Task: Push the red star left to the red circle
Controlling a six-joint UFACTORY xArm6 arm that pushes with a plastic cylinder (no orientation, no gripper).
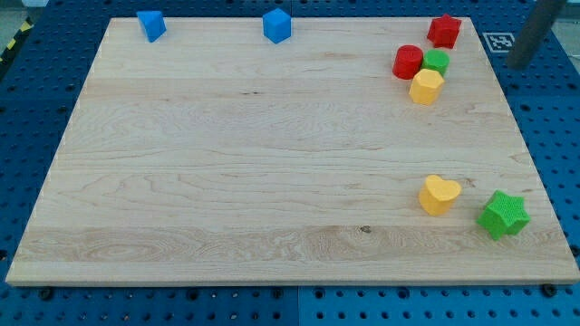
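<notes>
Star, red (444, 30), sits at board's (227, 163) top edge, above-right of red circle (408, 62).

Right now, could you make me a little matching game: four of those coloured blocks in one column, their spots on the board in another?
Blocks:
1. red star
2. green star
3. yellow heart
4. red circle

Places:
A. bottom right corner
B. top right corner
C. just left of the green star
D. below and left of the red star

Pairs: 1-B, 2-A, 3-C, 4-D

Probably a lab: wooden board (272, 154) on blue perforated bench (553, 109) with a fiducial tag (497, 42)
</notes>
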